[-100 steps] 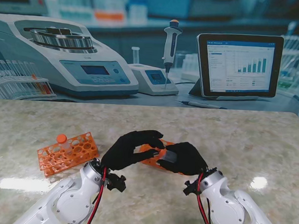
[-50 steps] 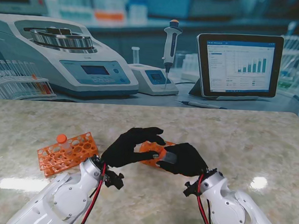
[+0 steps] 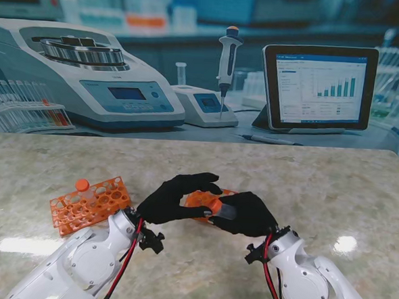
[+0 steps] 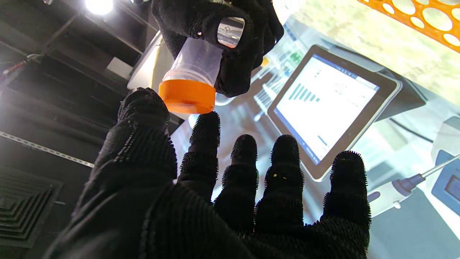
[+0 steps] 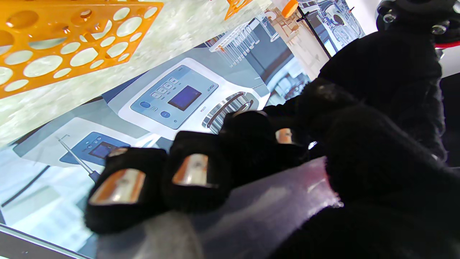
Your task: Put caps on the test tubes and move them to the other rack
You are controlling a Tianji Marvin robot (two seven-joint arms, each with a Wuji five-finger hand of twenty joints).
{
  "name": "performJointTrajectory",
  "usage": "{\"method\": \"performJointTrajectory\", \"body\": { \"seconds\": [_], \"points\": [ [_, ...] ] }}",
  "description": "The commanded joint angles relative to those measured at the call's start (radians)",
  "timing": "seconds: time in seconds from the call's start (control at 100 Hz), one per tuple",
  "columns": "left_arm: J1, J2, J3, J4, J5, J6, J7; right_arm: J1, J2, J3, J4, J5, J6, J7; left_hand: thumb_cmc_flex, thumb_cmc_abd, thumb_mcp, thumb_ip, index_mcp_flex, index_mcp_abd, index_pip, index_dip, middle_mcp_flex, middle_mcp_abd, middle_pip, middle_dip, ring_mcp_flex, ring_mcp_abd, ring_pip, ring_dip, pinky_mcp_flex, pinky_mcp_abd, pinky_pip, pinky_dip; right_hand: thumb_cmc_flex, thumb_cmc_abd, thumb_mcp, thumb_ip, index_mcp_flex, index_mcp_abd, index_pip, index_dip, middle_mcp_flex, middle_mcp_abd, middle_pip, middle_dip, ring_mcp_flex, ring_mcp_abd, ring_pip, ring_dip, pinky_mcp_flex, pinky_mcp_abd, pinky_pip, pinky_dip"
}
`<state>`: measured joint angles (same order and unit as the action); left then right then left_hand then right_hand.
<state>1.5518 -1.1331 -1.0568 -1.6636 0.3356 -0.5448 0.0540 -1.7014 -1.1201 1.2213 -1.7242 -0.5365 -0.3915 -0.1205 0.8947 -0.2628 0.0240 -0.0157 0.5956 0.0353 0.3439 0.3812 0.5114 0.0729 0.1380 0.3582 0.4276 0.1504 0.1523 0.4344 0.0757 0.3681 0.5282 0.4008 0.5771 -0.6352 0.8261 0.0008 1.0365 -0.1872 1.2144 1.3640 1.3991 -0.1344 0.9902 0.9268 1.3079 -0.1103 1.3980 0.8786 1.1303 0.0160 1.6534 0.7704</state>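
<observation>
My right hand is shut on a clear test tube lying sideways above the table, its orange cap pointing at my left hand. In the left wrist view the cap sits on the tube, and my left hand is spread open with its thumb and index tips right beside the cap. In the right wrist view my right hand's fingers wrap the tube. One orange rack lies just behind the hands. A second orange rack on the left holds a capped tube.
Past the far table edge stands a lab backdrop with a centrifuge, a pipette and a tablet. Bare marble table top stretches to the right and far side of the hands.
My left hand's fingers have opened and drawn back a little from the tube, so the orange cap on its end now shows. My right hand has kept still.
</observation>
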Motion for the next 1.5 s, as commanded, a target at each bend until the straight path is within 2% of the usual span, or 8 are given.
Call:
{"method": "performJointTrajectory", "body": {
  "seconds": [0.0,0.64,0.99,1.2,1.24,1.49],
  "points": [
    [-0.001,0.003,0.002,0.004,-0.004,0.0,-0.008,-0.009,-0.001,-0.002,-0.007,0.0,0.002,0.002,-0.027,0.011,-0.023,-0.007,-0.019,0.013,-0.028,-0.015,-0.034,-0.013,-0.015,-0.02,-0.03,-0.009,-0.013,-0.015,-0.005,0.009,-0.032,-0.035,0.017,0.014,0.001,-0.015,0.05,0.0,0.07,0.021,0.041,-0.019,0.021,0.015,0.017,-0.131,0.202,0.067,0.058,-0.06,0.274,0.054],
    [-0.025,-0.005,0.03,0.025,0.017,0.001,0.019,-0.007,-0.001,-0.004,-0.01,0.001,0.006,0.004,0.058,-0.007,0.046,0.0,0.036,0.018,0.039,0.022,0.002,-0.009,0.0,-0.017,0.014,-0.017,0.012,-0.003,0.029,0.007,0.008,-0.014,0.016,0.015,0.001,-0.015,0.05,0.0,0.07,0.021,0.041,-0.02,0.021,0.015,0.017,-0.131,0.202,0.067,0.058,-0.06,0.274,0.054],
    [-0.031,-0.008,0.042,0.031,0.022,0.002,0.032,-0.009,-0.001,-0.002,-0.014,0.0,0.006,0.006,0.135,-0.05,0.073,-0.008,0.056,-0.021,0.196,0.157,0.026,-0.011,0.011,-0.012,0.04,-0.019,0.026,0.01,0.039,0.008,0.035,-0.013,0.015,0.016,0.0,-0.016,0.05,-0.001,0.07,0.021,0.041,-0.019,0.02,0.015,0.017,-0.131,0.202,0.067,0.058,-0.06,0.274,0.054],
    [-0.036,-0.011,0.052,0.034,0.023,0.003,0.038,-0.011,-0.001,0.0,-0.016,0.0,0.005,0.006,0.191,-0.049,0.057,0.002,0.071,-0.041,0.282,0.186,0.042,-0.015,0.018,-0.009,0.056,-0.023,0.034,0.016,0.048,0.011,0.046,-0.012,0.015,0.017,0.0,-0.016,0.049,-0.004,0.068,0.021,0.041,-0.02,0.02,0.015,0.017,-0.131,0.202,0.067,0.058,-0.06,0.274,0.054],
    [-0.036,-0.011,0.053,0.034,0.024,0.003,0.039,-0.011,-0.001,0.0,-0.016,0.001,0.005,0.007,0.211,-0.042,0.041,0.008,0.068,-0.041,0.328,0.169,0.046,-0.015,0.021,-0.007,0.059,-0.022,0.036,0.02,0.047,0.011,0.052,-0.014,0.016,0.016,-0.001,-0.016,0.049,-0.004,0.068,0.021,0.041,-0.021,0.02,0.015,0.017,-0.131,0.202,0.067,0.058,-0.06,0.274,0.054],
    [-0.033,-0.014,0.053,0.035,0.037,0.001,0.057,-0.011,-0.001,0.001,-0.017,0.002,0.008,0.007,0.26,-0.034,0.055,0.014,0.089,-0.059,0.406,0.188,0.074,-0.019,0.034,-0.001,0.085,-0.022,0.052,0.032,0.053,0.014,0.064,-0.012,0.016,0.018,-0.001,-0.016,0.049,-0.004,0.068,0.022,0.041,-0.02,0.02,0.015,0.017,-0.131,0.202,0.067,0.058,-0.06,0.274,0.054]
  ]
}}
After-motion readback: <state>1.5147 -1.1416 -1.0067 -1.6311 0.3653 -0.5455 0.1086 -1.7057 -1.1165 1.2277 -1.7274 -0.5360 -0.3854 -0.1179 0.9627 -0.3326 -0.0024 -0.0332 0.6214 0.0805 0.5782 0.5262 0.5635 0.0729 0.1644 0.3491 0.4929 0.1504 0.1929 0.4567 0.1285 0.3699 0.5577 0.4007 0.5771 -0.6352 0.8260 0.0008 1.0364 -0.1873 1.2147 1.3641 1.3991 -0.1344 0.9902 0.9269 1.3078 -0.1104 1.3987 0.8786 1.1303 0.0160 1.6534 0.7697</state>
